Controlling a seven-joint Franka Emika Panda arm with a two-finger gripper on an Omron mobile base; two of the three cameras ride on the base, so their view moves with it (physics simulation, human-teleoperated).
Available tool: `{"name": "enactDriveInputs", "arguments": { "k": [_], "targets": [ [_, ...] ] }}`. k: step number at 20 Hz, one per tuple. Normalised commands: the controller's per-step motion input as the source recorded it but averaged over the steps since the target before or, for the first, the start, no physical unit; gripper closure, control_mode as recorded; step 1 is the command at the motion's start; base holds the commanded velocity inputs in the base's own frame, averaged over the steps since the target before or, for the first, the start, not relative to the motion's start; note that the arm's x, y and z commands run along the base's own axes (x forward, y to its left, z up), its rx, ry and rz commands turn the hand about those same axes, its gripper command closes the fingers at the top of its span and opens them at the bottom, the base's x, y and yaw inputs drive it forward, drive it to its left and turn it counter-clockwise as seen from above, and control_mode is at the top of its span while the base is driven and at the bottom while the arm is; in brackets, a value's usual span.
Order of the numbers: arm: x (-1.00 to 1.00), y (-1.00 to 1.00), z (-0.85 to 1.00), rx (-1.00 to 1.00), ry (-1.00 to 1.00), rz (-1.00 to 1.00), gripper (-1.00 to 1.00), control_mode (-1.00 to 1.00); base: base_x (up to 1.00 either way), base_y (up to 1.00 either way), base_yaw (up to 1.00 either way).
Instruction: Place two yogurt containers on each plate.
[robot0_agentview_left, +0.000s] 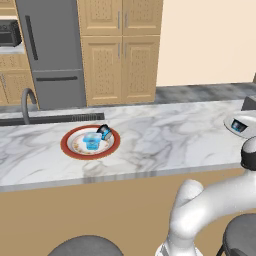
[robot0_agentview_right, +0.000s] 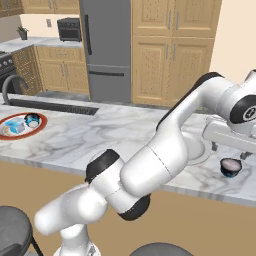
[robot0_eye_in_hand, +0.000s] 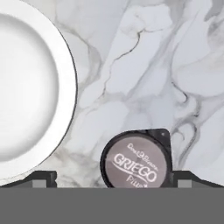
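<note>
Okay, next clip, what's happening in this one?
The arm is reaching to the right end of the marble counter, its gripper hanging over a dark yogurt cup that stands on the counter beside a plain white plate. The fingers are not closed on it. Over by the sink, the red-rimmed plate already holds a pale blue tub and a dark cup.
</note>
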Motion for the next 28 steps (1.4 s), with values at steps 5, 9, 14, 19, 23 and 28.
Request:
{"name": "enactDriveInputs", "arguments": {
  "k": [5, 9, 14, 19, 23, 28],
  "targets": [
    [0.07, 0.03, -0.27, -0.07, 0.00, 0.00, -1.00, -1.00, 0.00, 0.00, 0.00],
    [-0.37, 0.00, -0.01, -0.07, 0.01, 0.00, -1.00, -1.00, 0.00, 0.00, 0.00],
    [-0.44, 0.00, -0.13, -0.06, 0.01, 0.00, -1.00, -1.00, 0.00, 0.00, 0.00],
    [0.01, 0.09, -0.64, -0.01, 0.01, 0.00, -1.00, -1.00, 0.00, 0.00, 0.00],
    [0.23, 0.19, -0.44, -0.01, 0.00, 0.00, -1.00, -1.00, 0.00, 0.00, 0.00],
    [0.02, 0.11, -0.04, 0.00, 0.00, 0.00, -1.00, -1.00, 0.00, 0.00, 0.00]
  ]
}}
